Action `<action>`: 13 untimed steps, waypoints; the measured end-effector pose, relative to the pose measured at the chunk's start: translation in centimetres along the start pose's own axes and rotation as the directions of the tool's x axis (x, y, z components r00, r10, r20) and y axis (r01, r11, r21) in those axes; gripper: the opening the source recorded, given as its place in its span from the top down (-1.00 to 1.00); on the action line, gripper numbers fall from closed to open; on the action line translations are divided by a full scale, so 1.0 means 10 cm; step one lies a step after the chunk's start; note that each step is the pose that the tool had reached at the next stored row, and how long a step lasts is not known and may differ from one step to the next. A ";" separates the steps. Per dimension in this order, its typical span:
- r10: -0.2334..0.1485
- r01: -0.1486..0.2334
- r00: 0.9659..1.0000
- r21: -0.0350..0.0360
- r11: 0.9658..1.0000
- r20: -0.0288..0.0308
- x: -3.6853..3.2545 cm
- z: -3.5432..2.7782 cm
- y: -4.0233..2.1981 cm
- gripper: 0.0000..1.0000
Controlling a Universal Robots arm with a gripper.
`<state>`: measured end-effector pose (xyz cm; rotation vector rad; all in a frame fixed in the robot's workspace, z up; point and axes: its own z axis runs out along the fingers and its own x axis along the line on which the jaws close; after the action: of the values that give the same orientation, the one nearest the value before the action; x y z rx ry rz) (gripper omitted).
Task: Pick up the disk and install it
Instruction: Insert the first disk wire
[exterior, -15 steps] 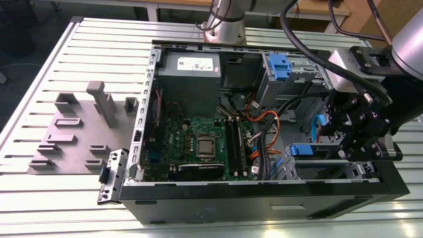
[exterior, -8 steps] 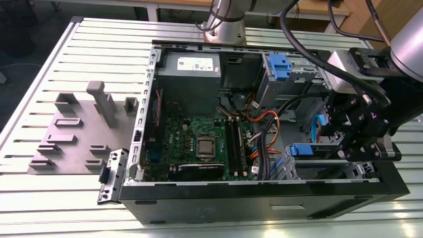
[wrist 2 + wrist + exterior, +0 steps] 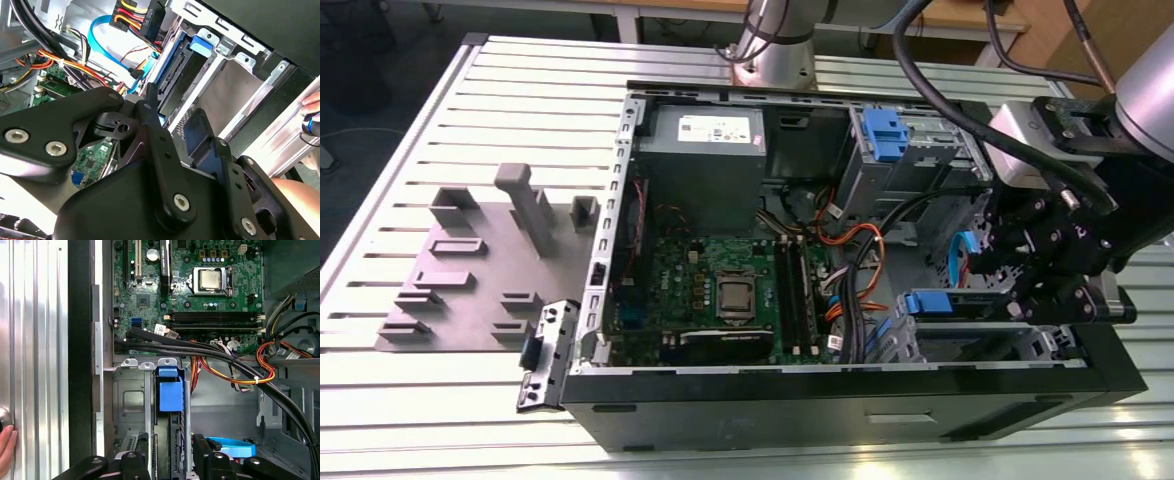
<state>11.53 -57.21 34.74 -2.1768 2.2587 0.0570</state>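
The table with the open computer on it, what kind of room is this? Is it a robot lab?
Probably a robot lab or workshop. A robot arm is mounted on a slotted metal table, an open computer case lies on it with its green circuit board showing, and a grey parts holder sits beside it.

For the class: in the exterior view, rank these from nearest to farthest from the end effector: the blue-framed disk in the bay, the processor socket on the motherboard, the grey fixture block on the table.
1. Disk: in the bay, right at the end effector.
2. Processor socket: mid-case, on the motherboard.
3. Grey fixture block: outside the case, at the exterior view's left.
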 end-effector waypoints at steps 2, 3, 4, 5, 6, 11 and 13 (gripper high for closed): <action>0.000 0.000 1.000 0.000 1.000 0.000 0.000 0.000 0.000 0.04; 0.000 0.000 1.000 0.000 1.000 0.000 0.001 -0.003 0.000 0.04; 0.000 0.000 1.000 0.000 1.000 0.000 0.000 -0.009 0.000 0.04; 0.000 0.000 1.000 0.000 1.000 0.000 0.000 -0.010 0.000 0.04; 0.000 0.000 1.000 0.000 1.000 0.000 0.000 -0.010 0.000 0.04; 0.000 0.000 1.000 0.000 1.000 0.000 0.000 -0.012 0.000 0.04; 0.000 0.000 1.000 0.000 1.000 0.000 0.000 -0.013 0.000 0.04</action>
<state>11.54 -57.21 34.87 -2.1768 2.2587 0.0569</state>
